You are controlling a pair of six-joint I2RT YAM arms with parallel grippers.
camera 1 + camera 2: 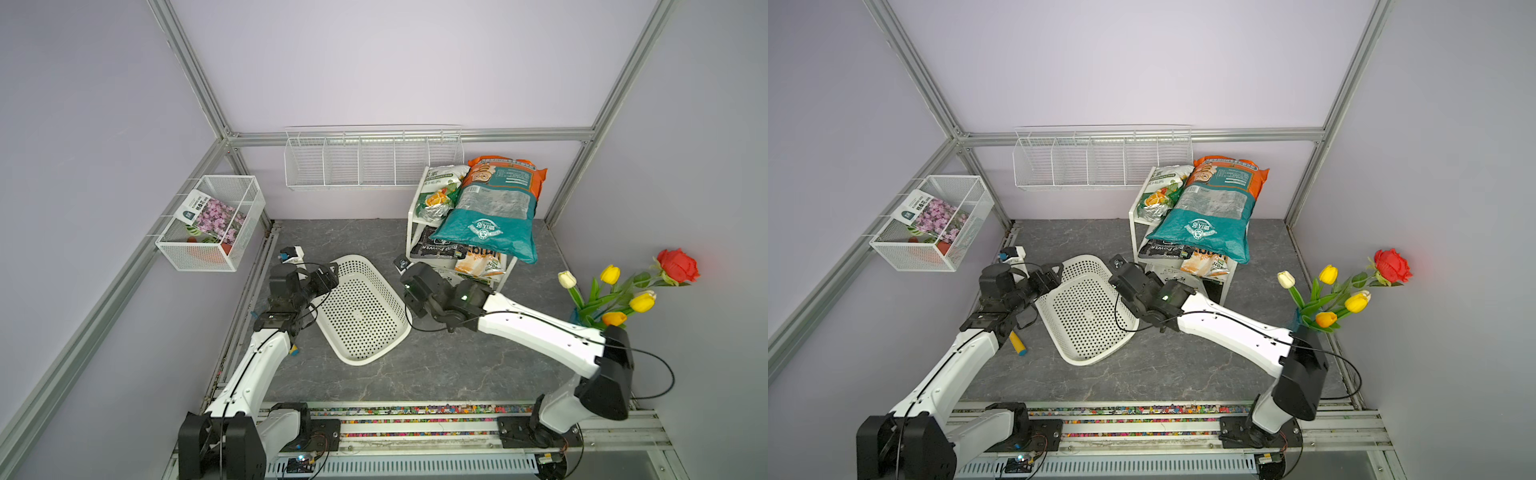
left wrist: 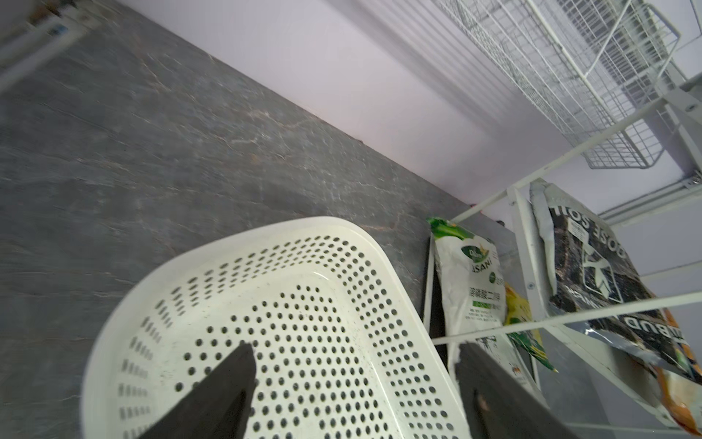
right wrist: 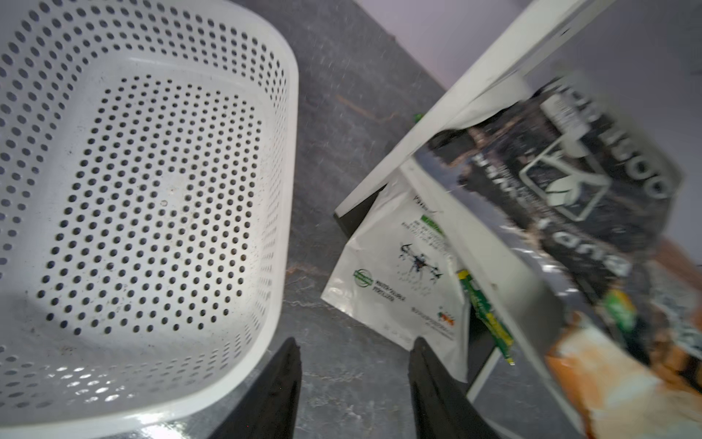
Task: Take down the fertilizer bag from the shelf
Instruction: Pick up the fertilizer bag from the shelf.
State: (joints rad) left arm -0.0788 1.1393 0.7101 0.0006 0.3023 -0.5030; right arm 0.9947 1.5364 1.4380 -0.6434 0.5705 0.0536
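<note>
The white shelf (image 1: 415, 224) stands at the back right and carries several fertilizer bags. A big teal and orange bag (image 1: 494, 208) and a white and green bag (image 1: 440, 187) lie on top. A black bag (image 3: 569, 182) and an orange one (image 1: 482, 264) sit on the middle board. A white bag (image 3: 402, 266) leans at the bottom. My right gripper (image 3: 355, 349) is open over bare floor, one finger close to that white bag's corner; it holds nothing. My left gripper (image 2: 355, 349) is open above the perforated basket (image 2: 304, 224).
The white perforated basket (image 1: 365, 360) lies on the floor between the arms, left of the shelf. A wire wall rack (image 1: 370, 162) hangs on the back wall and a mesh box basket (image 1: 212, 220) on the left wall. A vase of flowers (image 1: 615, 295) stands at the right.
</note>
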